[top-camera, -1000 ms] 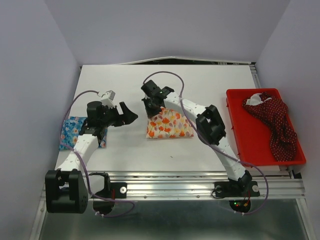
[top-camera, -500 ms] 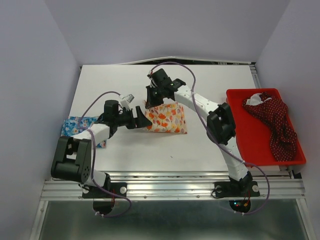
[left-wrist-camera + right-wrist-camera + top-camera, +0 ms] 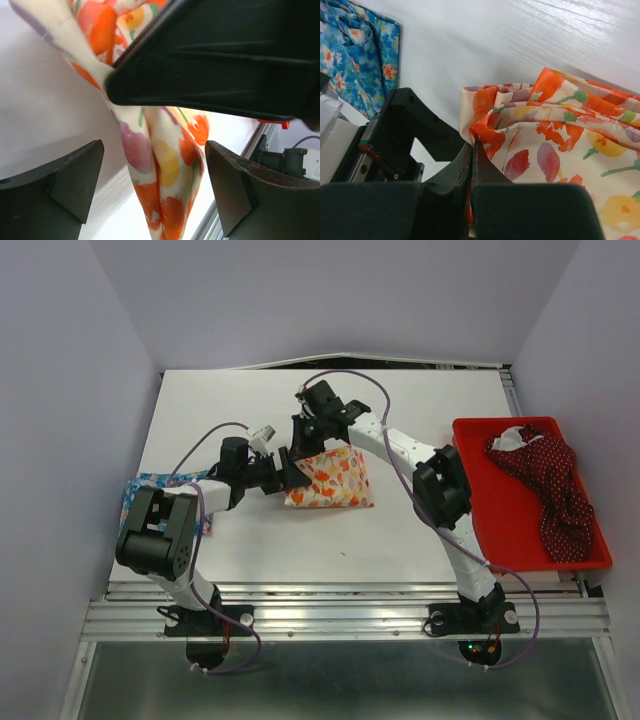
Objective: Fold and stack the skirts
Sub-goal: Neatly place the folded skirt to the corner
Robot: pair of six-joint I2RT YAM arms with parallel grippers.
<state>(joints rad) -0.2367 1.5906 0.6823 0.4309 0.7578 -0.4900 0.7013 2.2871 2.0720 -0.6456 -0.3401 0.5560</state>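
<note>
The right gripper [image 3: 298, 450], clamped tight, holds up the cream skirt's [image 3: 335, 480] left corner mid-table [image 3: 400, 400] so the wide-open left gripper [image 3: 290, 475] can straddle it. The blue skirt [image 3: 140, 490] lies folded at the left edge, and the red skirt [image 3: 545, 485] is in the tray [image 3: 480, 530].

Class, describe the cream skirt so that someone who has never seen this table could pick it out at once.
On the white table, look near the middle. There is the cream-white skirt, an edge pinched in the right gripper. Orange flowers set it apart from the blue skirt at the left and the dark red skirt in the red tray.
</note>
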